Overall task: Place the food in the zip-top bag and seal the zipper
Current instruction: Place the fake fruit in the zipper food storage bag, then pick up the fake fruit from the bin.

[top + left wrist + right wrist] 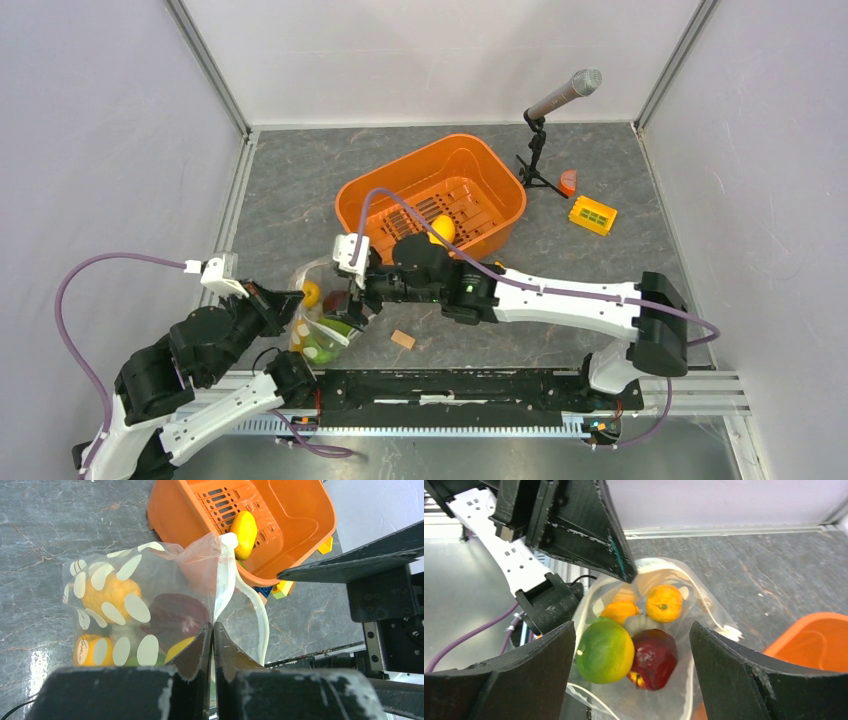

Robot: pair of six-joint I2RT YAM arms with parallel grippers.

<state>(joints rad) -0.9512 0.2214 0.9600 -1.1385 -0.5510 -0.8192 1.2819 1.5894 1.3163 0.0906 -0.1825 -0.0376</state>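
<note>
food (605, 651) inside open zip-top bag (196, 555)

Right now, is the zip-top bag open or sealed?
Open. The zipper gapes in a wide loop around the food inside; the left gripper pinches one edge of the zip-top bag.

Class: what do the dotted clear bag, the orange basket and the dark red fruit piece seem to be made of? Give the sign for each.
Clear white-dotted pouch: thin soft plastic film, glossy; it creases and is see-through.
Orange slotted basket: rigid moulded plastic, smooth, semi-gloss.
Dark red round fruit piece: probably hard plastic, given its shiny highlights.
</note>
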